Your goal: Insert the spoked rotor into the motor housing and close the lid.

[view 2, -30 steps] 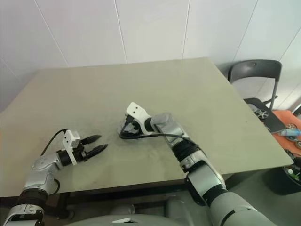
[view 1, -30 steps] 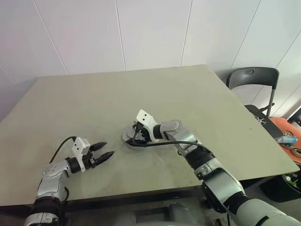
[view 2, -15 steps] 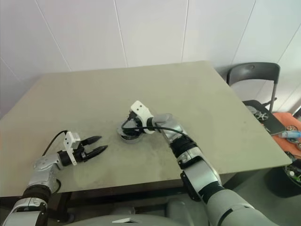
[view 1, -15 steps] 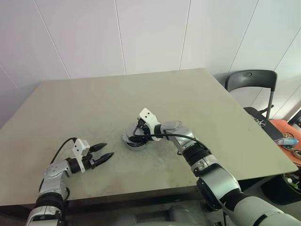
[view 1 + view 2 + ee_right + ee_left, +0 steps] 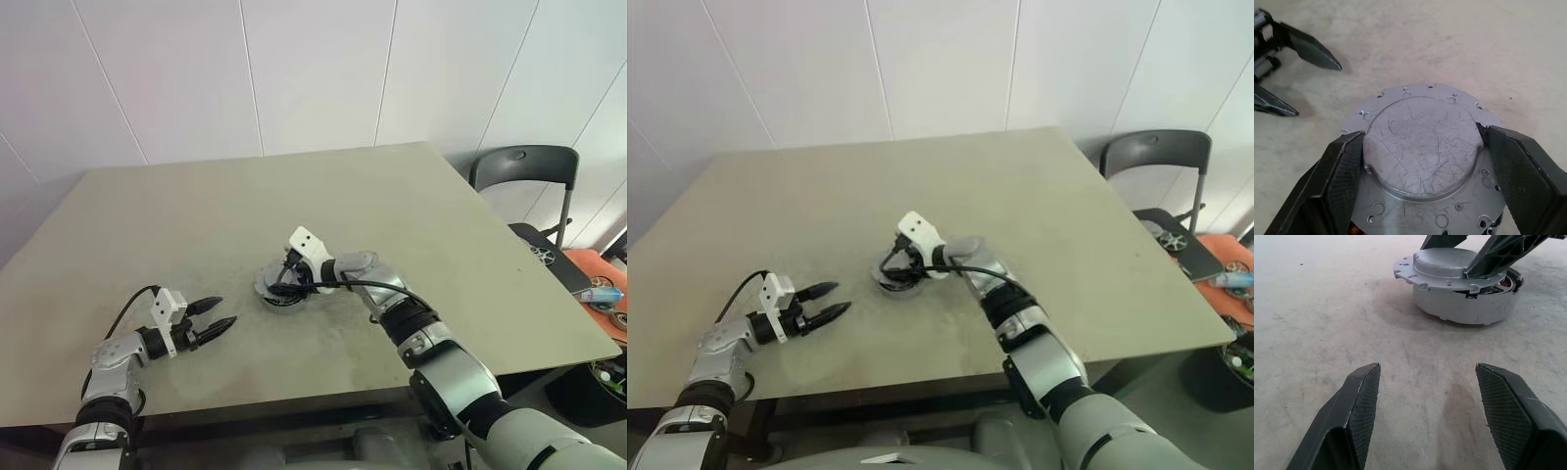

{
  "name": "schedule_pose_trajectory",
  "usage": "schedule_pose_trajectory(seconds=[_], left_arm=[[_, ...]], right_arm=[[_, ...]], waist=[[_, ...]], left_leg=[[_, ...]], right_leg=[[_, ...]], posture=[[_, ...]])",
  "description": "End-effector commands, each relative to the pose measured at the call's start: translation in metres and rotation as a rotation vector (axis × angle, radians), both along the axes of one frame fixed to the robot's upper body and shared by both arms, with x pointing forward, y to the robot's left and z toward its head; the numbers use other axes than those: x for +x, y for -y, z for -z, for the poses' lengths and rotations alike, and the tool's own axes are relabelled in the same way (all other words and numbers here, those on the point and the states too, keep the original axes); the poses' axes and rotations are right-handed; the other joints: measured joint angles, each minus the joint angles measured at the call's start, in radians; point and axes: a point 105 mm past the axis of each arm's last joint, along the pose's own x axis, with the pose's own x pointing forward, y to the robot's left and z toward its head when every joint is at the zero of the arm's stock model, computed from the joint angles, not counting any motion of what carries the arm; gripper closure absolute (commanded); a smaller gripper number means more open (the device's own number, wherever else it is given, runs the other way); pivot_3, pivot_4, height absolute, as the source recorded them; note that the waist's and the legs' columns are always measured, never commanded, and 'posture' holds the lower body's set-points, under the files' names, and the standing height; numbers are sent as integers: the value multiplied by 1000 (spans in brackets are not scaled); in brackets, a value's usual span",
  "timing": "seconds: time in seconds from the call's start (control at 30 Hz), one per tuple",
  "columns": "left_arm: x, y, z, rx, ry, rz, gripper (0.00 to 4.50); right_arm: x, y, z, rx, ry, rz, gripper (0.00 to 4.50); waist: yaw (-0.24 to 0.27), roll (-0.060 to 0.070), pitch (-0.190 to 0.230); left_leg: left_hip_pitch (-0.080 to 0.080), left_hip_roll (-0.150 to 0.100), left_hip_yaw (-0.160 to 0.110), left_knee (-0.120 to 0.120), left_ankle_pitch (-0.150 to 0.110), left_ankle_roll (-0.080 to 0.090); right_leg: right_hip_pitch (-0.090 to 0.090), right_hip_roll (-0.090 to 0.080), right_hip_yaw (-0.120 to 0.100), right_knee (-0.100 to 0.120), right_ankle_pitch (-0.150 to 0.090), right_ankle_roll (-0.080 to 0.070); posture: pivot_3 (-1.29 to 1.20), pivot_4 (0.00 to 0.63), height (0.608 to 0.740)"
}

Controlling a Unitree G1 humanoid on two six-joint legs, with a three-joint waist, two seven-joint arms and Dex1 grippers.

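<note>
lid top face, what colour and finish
Light silvery grey metal, covered in fine scratches. The lid shows best in the right wrist view.

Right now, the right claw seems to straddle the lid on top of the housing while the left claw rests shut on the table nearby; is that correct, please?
Not quite: the left claw is open, its two fingers set well apart, as the left wrist view shows. The rest holds: the right claw straddles the lid on the housing, and the left claw sits nearby over the table.

Bare table lies between my left gripper, lower left, and the motor housing at centre frame; my right gripper straddles its lid.
</note>
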Motion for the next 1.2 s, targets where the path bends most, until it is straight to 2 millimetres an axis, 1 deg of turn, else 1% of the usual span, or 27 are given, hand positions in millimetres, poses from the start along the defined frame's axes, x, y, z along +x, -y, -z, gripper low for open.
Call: schedule_pose_trajectory(seconds=[0.03,0.13,0.23,0.3,0.4,0.5,0.6,0.7,0.87,1.2], left_arm=[[-1,-7,1,14,-14,-24,1201],[-1,-6,1,14,-14,-21,1201],[-2,-5,1,14,-13,-20,1201],[-2,-4,1,14,-13,-18,1201],[-2,-3,2,13,-14,-16,1201],[-3,-2,2,14,-16,-15,1201],[-4,-1,2,14,-16,-17,1201],[-5,0,3,14,-16,-17,1201],[-5,2,3,12,-17,-18,1201],[-6,4,4,9,-18,-18,1201]], right_arm=[[2,-4,-33,137,10,-33,809],[0,3,-40,133,21,-69,809],[-8,7,-42,118,19,-132,809],[-12,12,-37,65,31,-161,809],[-11,19,-26,-29,62,-169,809],[-14,19,-22,-43,50,-180,809],[-12,19,-19,-58,59,-167,809],[-12,18,-19,-57,61,-167,809],[-6,16,-20,-47,73,-124,809],[-5,23,-12,-87,57,-117,809]], waist=[[0,1,1],[0,1,1],[1,1,1],[1,1,1],[1,1,2],[1,2,2],[1,1,2],[1,2,2],[1,2,2],[1,2,2]], left_leg=[[0,0,0,0,0,0],[-2,0,0,0,0,0],[-3,0,-1,-1,0,0],[-4,0,-1,-1,0,0],[-5,0,-1,-1,0,0],[-6,0,-1,-1,0,0],[-6,0,-1,-1,0,0],[-6,0,-1,-1,0,0],[-7,0,-1,-1,0,0],[-7,0,-1,-1,0,0]], right_leg=[[0,0,0,0,0,0],[-2,0,0,0,0,0],[-3,0,-1,-1,0,1],[-3,0,-2,-2,0,1],[-3,-1,-2,-3,0,1],[-4,-1,-2,-3,0,1],[-5,-1,-2,-3,0,1],[-5,-1,-2,-3,0,1],[-5,-1,-2,-3,0,1],[-5,-1,-2,-4,0,0]], posture=[[0,0,740],[0,0,740],[0,0,740],[0,0,740],[0,0,740],[0,0,740],[0,0,740],[0,0,740],[0,0,740],[0,0,740]])
